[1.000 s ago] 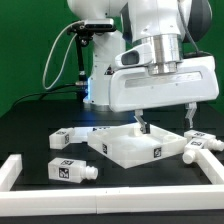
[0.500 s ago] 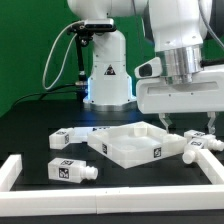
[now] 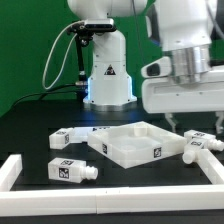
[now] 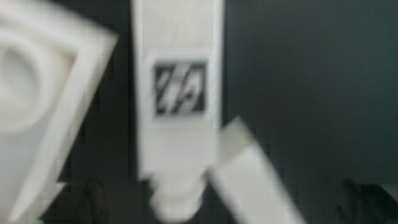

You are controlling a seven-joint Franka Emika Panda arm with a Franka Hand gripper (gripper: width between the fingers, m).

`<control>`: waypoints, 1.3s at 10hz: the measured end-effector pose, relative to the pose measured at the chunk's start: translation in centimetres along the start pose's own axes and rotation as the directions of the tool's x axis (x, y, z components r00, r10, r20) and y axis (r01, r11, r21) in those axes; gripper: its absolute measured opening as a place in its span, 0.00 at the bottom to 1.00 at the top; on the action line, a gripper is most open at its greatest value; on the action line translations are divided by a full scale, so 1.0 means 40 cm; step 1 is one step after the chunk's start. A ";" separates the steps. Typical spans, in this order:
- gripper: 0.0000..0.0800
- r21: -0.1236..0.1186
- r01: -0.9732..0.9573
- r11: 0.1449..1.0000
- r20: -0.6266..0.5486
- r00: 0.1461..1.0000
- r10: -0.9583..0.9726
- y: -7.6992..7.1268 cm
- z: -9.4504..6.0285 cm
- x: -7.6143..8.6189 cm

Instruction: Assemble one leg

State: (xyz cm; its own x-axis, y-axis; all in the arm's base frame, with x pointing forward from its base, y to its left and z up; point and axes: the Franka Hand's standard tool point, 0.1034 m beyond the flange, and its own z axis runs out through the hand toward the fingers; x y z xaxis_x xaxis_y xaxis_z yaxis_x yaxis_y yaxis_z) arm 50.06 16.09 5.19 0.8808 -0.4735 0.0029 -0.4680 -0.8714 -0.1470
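We see the small white plastic peg-like leg (image 3: pixel 199 147) with black-and-white square tag stickers lying on its side on the black table (image 3: pixel 30 140). It is at the exterior view's right, just beside the right corner of the large white square tray-like panel (image 3: pixel 135 146). In the blurred wrist view the same leg (image 4: pixel 176 90) fills the middle, one tag facing the camera, with part of the panel (image 4: pixel 39 80) and a round hole in it close by. The arm's white two-finger gripper (image 3: pixel 198 126) hangs directly above this leg without touching it. Its jaws stand apart with nothing between them. Another white tagged peg lies beside this leg, and two more lie on the panel's far side, toward the exterior view's left: the back leg (image 3: pixel 68 137) and the front leg (image 3: pixel 72 171) nearest the white raised rail (image 3: pixel 110 205) that borders the table
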 end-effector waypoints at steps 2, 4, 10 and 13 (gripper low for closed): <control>0.81 0.000 0.039 0.999 0.008 0.999 -0.039 0.001 0.012 -0.004; 0.81 0.000 0.043 0.999 0.010 0.999 -0.043 0.000 0.014 -0.006; 0.81 -0.007 0.042 0.999 -0.001 0.999 -0.042 0.023 0.062 -0.002; 0.81 -0.009 0.050 0.999 -0.009 0.999 -0.050 0.028 0.086 -0.007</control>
State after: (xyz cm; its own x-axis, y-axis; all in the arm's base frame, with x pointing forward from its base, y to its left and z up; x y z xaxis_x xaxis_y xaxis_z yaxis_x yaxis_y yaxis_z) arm 49.55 15.67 1.62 0.9024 -0.4304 0.0191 -0.4240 -0.8951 -0.1381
